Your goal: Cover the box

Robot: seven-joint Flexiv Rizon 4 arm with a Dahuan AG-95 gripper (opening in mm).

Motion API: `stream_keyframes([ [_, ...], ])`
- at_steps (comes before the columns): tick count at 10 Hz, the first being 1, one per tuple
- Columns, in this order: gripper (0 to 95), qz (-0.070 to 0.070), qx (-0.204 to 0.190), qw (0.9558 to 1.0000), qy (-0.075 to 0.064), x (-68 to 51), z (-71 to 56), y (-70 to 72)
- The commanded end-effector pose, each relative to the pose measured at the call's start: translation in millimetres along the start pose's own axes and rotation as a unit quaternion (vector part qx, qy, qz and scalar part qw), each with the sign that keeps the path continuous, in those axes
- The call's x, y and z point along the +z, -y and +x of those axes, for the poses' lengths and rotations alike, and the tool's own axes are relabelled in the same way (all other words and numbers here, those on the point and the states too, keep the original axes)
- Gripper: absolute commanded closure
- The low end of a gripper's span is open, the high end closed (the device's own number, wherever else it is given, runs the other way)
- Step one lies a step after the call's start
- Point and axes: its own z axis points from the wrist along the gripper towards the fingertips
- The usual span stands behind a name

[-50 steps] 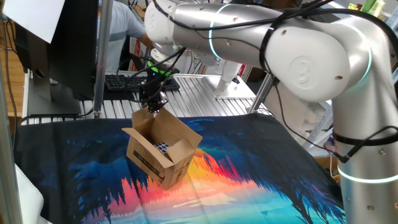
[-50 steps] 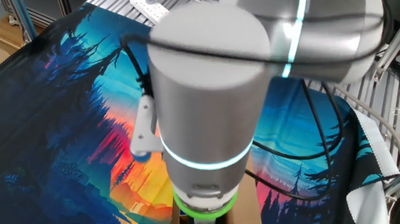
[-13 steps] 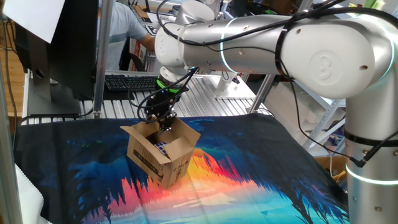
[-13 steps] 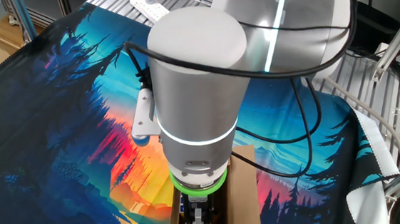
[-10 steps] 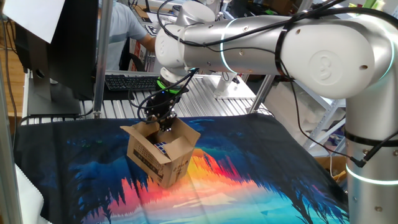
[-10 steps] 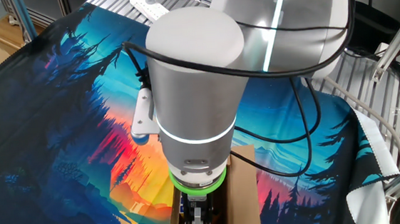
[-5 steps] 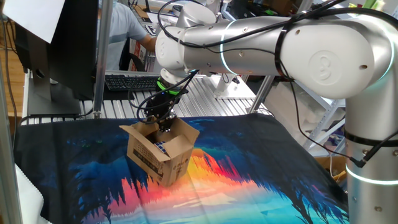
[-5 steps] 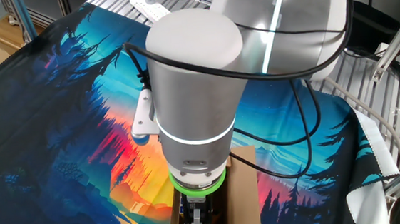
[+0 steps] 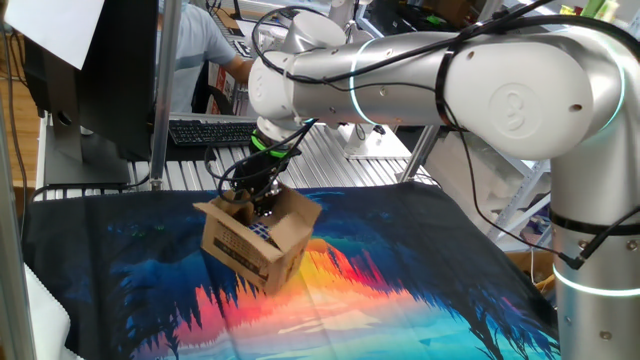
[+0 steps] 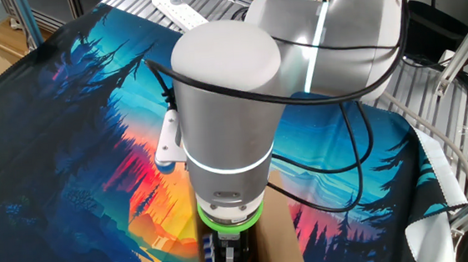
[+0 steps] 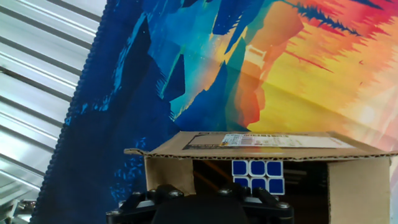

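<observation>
The box (image 9: 252, 243) is small brown cardboard with black print on its long side, and it stands tilted on the colourful cloth (image 9: 400, 290) with its side flaps splayed out. My gripper (image 9: 262, 203) reaches down into its open top at the back edge, touching the cardboard. How wide its jaws stand is hidden. In the hand view a flap bearing a label (image 11: 267, 142) lies over the opening, and a cube with blue squares (image 11: 257, 176) sits inside. In the other fixed view the arm hides most of the box (image 10: 280, 240).
Behind the cloth lie a slatted metal table (image 9: 340, 155), a black keyboard (image 9: 205, 131), a monitor (image 9: 100, 80) and a metal post (image 9: 165, 90). A person in blue (image 9: 200, 40) sits beyond. A white power strip (image 10: 178, 8) lies past the cloth's edge.
The box has shifted slightly left and tipped a little more under the gripper. The wrist has swung slightly with it. The jaws show no change.
</observation>
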Motion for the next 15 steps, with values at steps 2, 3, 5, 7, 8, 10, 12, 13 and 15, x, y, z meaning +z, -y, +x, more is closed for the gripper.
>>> stream_keyframes([
  [2,38.0,0.005,-0.008,0.9999,-0.006,-7.0,0.2,1.3],
  [3,38.0,0.009,-0.012,0.9998,-0.009,-14.4,0.3,3.1],
  [5,38.0,0.016,-0.016,0.9996,-0.013,-33.6,-0.9,8.0],
  [7,38.0,0.019,-0.002,0.9998,-0.009,-48.6,-5.9,8.8],
  [8,38.0,0.024,0.035,0.9991,0.002,-53.2,-9.8,6.2],
  [10,38.0,0.026,0.102,0.9942,0.021,-58.9,-18.0,-0.2],
  [12,38.0,0.027,0.142,0.9892,0.028,-70.6,-34.8,-10.5],
  [13,38.0,0.028,0.149,0.9880,0.029,-74.7,-40.4,-13.1],
  [15,38.0,0.029,0.193,0.9799,0.039,-85.5,-52.8,-16.4],
])
